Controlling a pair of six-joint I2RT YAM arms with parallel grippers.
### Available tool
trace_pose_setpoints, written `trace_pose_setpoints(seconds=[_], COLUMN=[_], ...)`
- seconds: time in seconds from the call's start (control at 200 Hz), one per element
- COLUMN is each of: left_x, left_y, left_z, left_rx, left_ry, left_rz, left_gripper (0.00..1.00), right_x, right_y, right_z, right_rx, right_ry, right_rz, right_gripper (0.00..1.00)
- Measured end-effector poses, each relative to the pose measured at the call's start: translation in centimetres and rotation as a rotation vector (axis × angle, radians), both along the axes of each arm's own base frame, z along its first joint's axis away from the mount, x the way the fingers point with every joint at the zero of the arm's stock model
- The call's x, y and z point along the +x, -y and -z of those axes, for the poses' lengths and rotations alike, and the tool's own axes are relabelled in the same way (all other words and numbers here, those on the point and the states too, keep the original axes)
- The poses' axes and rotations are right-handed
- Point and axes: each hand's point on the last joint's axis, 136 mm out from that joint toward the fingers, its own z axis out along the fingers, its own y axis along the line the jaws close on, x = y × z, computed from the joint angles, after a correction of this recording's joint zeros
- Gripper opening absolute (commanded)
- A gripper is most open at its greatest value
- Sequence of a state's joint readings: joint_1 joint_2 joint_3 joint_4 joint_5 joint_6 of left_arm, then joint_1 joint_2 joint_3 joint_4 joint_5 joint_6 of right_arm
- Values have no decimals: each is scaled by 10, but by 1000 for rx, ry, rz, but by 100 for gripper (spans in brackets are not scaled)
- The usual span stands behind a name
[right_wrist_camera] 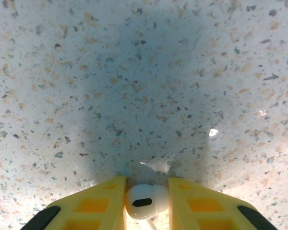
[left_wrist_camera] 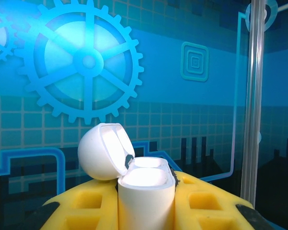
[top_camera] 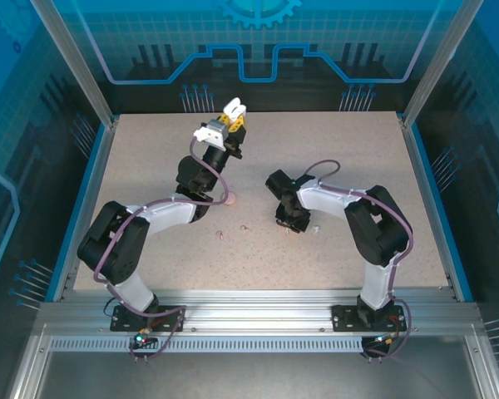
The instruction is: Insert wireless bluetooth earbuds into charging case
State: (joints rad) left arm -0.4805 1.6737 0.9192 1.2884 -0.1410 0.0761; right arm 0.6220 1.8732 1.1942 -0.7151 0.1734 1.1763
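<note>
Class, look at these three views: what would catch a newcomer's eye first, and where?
The left hand, raised high at the rear, grips a white case with its lid open. The right hand, low over the speckled table, has a white earbud between its open yellow fingers.

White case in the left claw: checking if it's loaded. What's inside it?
The white case, in the left claw, is open; its lid's hollow looks bare. The near rim hides the wells.
</note>
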Motion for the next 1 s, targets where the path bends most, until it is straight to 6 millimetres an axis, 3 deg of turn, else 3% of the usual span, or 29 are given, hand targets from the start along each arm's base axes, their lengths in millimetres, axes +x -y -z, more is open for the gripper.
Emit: trace_pose_setpoints(seconds=[0.24, 0.37, 0.805, 1.0], left_x=[-3, -7, -22, -26], left_y=[6, 10, 27, 36], left_z=[-1, -4, -18, -27], left_rx=[8, 18, 64, 84], left_ry=[6, 18, 71, 98], left_rz=[38, 68, 176, 223], left_gripper=[0, 0, 0, 0], right_x=[0, 7, 45, 81], right_y=[-1, -3, 1, 13], right_z=[-5, -25, -148, -236], right_rx=[22, 40, 75, 115], right_ry=[59, 144, 552, 783], right_rz=[-57, -99, -233, -227], right_gripper=[24, 24, 24, 24])
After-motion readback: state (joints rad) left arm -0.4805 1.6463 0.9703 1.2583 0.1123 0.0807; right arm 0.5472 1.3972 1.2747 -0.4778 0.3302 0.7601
